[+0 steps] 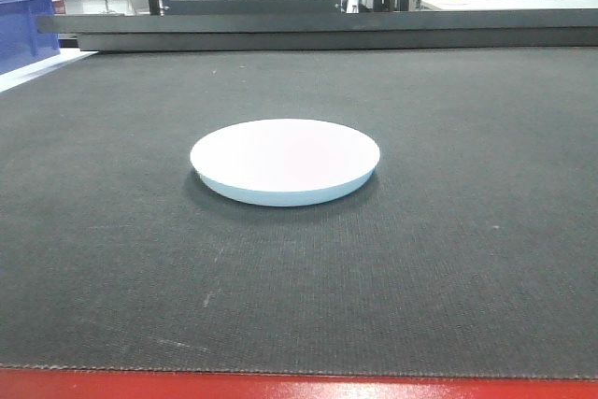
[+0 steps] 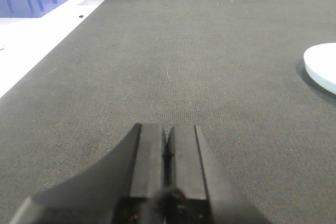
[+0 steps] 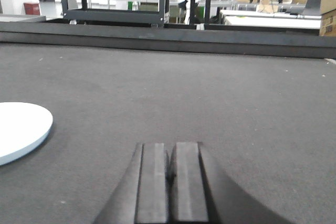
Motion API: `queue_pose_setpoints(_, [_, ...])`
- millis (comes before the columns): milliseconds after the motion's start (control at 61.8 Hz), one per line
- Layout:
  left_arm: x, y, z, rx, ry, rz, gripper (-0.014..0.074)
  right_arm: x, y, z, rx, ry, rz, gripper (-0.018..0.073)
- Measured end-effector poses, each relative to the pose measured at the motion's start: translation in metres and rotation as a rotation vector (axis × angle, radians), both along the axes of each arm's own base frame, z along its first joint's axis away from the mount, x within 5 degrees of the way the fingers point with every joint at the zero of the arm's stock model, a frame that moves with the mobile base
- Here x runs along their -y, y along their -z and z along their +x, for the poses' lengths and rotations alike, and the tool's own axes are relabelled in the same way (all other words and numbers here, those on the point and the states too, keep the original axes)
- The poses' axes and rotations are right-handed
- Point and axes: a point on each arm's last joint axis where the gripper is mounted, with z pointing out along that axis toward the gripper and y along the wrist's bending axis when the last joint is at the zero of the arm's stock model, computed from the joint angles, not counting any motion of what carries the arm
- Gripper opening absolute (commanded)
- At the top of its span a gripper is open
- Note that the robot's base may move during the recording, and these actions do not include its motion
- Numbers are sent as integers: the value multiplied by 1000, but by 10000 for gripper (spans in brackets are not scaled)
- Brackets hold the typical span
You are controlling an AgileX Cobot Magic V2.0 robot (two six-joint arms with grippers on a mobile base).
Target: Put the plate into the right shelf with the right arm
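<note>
No legible txt, labels or nos. in any view.

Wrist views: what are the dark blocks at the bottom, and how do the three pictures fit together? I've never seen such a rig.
This robot has two arms, each with a camera by its gripper. The dark blocks are gripper fingers seen from behind: the left gripper in the left wrist view, the right gripper in the right one. Both are shut and hold nothing. The front view looks forward from the robot's body. On the dark mat lies one white plate. It shows at the right edge of the left wrist view and the left edge of the right one, so it lies between the arms. A blue bin stands at far left.
</note>
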Motion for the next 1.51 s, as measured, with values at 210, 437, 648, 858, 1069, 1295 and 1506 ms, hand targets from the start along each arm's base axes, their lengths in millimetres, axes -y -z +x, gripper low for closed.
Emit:
queue_pose_setpoints(210, [0,0,0,0,0,0,-47,-3,-56,2,-109,-27,-8,218])
queue_pose_setpoints(437, [0,0,0,0,0,0,-47,-5,-80,38,-333,-41,-17,585])
queue_pose_setpoints(648, [0,0,0,0,0,0,-47,-14,-102,87,-508,-82,3,585])
queue_pose_setpoints(858, [0,0,0,0,0,0,-47,-40,-124,150,-632,-122,1,585])
queue_pose_setpoints(1069, [0,0,0,0,0,0,-47,-90,-124,205,-710,-206,-20,585])
queue_pose_setpoints(1295, [0,0,0,0,0,0,-47,-147,-95,249,-796,-297,-81,585])
queue_pose_setpoints(1506, [0,0,0,0,0,0,-47,-183,-64,282,-861,-328,-131,475])
